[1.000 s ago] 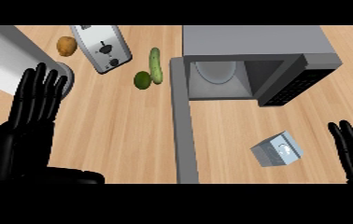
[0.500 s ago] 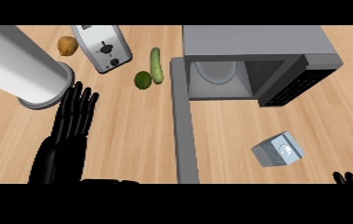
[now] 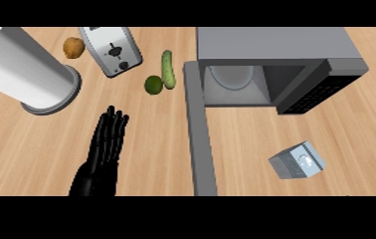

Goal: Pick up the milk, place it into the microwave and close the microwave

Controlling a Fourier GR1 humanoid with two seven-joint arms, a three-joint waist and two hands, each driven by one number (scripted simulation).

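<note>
The milk is a small grey-white carton on the counter at the lower right, in front of the microwave. The grey microwave stands at the upper right with its cavity open and a pale round plate inside. Its door swings out toward me and shows edge-on as a long grey strip. My left hand rises from the lower edge at the left, fingers straight and pointing up, holding nothing, well left of the door and far from the milk. My right hand does not show.
A large grey cylinder reaches in from the upper left corner. Behind it lie a potato and a silver toaster. A cucumber and a lime sit just left of the microwave.
My left hand has slid right and lower in the view. The grey cylinder at the upper left is no longer partly hidden by my hand. My right hand has dropped out of the lower right corner.
</note>
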